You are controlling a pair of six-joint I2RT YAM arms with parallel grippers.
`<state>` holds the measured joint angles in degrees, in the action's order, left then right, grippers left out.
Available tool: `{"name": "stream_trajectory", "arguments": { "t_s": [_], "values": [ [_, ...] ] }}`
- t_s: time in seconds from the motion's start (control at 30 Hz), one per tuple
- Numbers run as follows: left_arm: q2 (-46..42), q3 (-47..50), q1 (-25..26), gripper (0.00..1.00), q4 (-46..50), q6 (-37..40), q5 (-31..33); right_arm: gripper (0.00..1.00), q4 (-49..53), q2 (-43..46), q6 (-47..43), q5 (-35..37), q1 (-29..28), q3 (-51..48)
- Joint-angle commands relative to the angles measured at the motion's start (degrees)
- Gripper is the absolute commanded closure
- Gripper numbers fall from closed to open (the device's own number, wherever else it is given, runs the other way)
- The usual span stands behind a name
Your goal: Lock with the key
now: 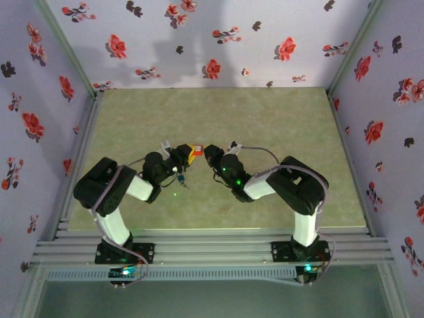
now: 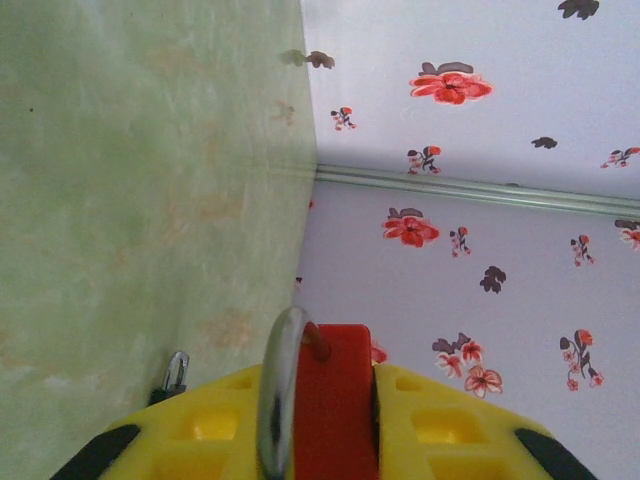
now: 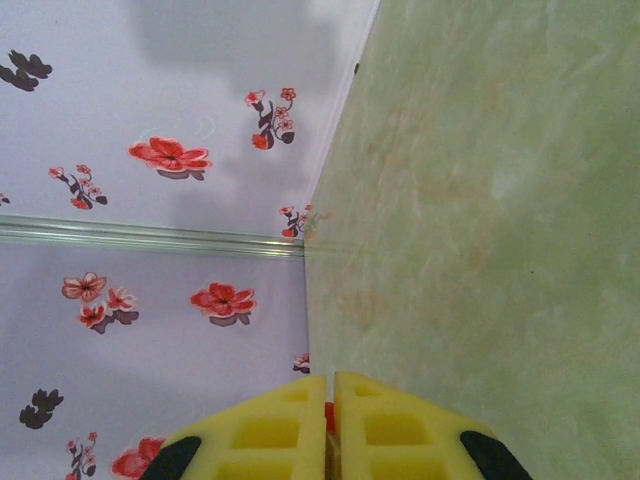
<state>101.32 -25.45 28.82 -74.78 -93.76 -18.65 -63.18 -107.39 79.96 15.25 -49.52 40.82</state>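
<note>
Jaws: left gripper (image 2: pixel 322 385) clamps padlock (image 2: pixel 338 420); right gripper (image 3: pixel 330 385) pinched shut, whether on key unclear.

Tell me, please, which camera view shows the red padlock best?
The left wrist view: the red padlock and its metal shackle loom large, clamped in the left gripper. From the top external view it is a small red patch. The right wrist view gives a red sliver between closed fingers, possibly it.
</note>
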Motion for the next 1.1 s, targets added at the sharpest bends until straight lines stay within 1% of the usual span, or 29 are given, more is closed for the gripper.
{"name": "stream_trajectory", "arguments": {
  "t_s": [0.0, 0.13, 0.27, 0.3, 0.37, 0.53, 1.07],
  "values": [
    [1.42, -0.74, 0.62, 1.0, 0.87, 1.07, -4.1, 1.0, -4.76, -0.54, -1.5, 0.03, -1.36, 1.33],
    [1.5, -0.74, 0.63, 1.0, 0.87, 1.15, -4.1, 1.0, -5.42, -0.66, -0.51, 1.35, -1.33, 0.72],
    [1.51, -0.74, 0.62, 1.0, 0.77, 1.2, -4.1, 1.0, -4.53, 0.57, 0.14, 3.56, -1.45, -0.73],
    [1.51, -0.74, 0.62, 1.0, 0.78, 1.18, -4.04, 1.0, -4.32, 0.72, 0.3, 5.5, -1.43, -0.99],
    [1.51, -0.74, 0.62, 1.0, 0.8, 1.25, -4.02, 1.0, -4.83, 0.87, 0.82, 6.75, -1.43, -1.79],
    [1.51, -0.64, 0.66, 1.0, 0.78, 1.25, -4.01, 1.0, -5.45, 0.96, 2.1, 8.74, -1.33, -3.0],
    [1.25, -0.38, 0.35, 1.0, 0.77, 1.49, -3.71, 1.0, -6.76, 1.92, 3.98, 12.3, -0.91, -6.1]
  ]
}}
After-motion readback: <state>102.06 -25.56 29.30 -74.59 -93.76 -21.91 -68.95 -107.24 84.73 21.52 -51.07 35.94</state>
